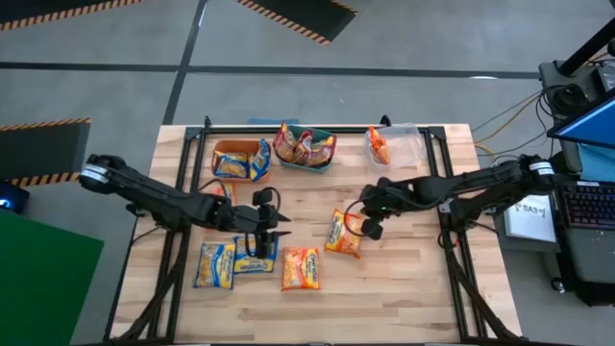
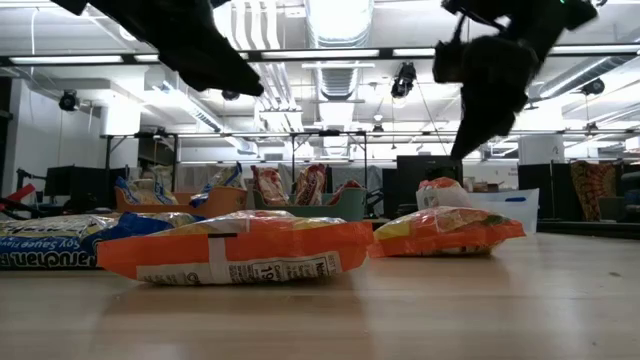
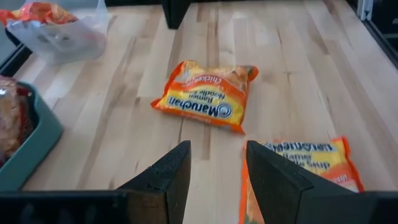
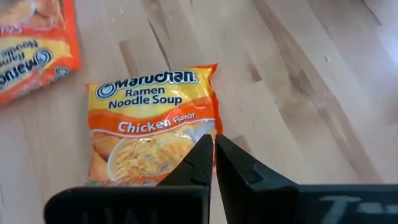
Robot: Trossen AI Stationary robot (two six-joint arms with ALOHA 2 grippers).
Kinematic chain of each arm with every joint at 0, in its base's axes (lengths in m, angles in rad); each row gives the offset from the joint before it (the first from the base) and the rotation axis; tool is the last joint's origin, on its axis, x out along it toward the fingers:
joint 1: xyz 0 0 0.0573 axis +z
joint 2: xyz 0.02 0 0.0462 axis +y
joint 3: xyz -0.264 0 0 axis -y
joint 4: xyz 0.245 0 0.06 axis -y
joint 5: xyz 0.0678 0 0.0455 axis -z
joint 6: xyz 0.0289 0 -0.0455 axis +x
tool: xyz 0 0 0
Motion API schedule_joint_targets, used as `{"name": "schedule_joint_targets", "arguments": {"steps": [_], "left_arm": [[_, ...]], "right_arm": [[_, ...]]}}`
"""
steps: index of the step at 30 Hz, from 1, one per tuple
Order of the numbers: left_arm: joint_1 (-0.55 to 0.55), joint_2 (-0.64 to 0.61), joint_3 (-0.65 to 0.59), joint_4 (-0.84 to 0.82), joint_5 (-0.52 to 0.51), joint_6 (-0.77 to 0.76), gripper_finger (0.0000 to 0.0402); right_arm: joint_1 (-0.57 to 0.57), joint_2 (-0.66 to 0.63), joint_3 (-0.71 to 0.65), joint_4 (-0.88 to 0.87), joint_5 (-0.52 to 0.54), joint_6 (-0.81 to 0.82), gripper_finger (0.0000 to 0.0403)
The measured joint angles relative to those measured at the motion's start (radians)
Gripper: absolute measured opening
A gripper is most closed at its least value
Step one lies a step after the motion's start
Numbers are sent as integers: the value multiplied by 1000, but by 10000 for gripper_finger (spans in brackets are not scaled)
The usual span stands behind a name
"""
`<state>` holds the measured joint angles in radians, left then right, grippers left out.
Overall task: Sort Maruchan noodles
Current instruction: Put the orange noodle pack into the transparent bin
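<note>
Five Maruchan noodle packets lie flat on the wooden table: two blue ones point(image 1: 214, 264) point(image 1: 255, 255) and three orange ones point(image 1: 301, 269) point(image 1: 344, 234). My left gripper point(image 1: 279, 229) hovers open above the blue packets, nothing between its fingers point(image 3: 214, 180). My right gripper point(image 1: 369, 227) is shut and empty. It hangs in the air point(image 2: 478, 135) just right of the orange chicken packet point(image 4: 152, 124), clear of it. More packets sit in the bins at the far edge.
Along the far edge stand an orange bin point(image 1: 227, 147) with blue packets, a teal bin point(image 1: 327, 161) with maroon packets and a clear bin point(image 1: 408, 142) with an orange packet. Bare wood lies at the near and right parts of the table.
</note>
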<state>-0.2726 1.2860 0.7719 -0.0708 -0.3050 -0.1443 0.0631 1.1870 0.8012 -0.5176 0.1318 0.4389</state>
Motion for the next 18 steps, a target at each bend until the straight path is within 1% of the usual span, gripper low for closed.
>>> {"name": "schedule_joint_targets", "arguments": {"steps": [3,5,10,12,14,18], "left_arm": [[0,54,0,88,0,8,139],[1,101,0,158,0,20,139],[9,246,1,419,0,86,139],[14,302,12,466,0,115,139],[22,356,42,482,1,128,139],[36,461,103,486,0,153,139]], "right_arm": [[0,-43,-109,113,0,64,9],[0,-59,-171,177,-1,146,9],[-5,-67,-261,210,-3,375,16],[-5,-67,-275,211,-22,449,30],[-5,-66,-282,218,-55,505,52],[-5,-67,-284,224,-70,582,115]]}}
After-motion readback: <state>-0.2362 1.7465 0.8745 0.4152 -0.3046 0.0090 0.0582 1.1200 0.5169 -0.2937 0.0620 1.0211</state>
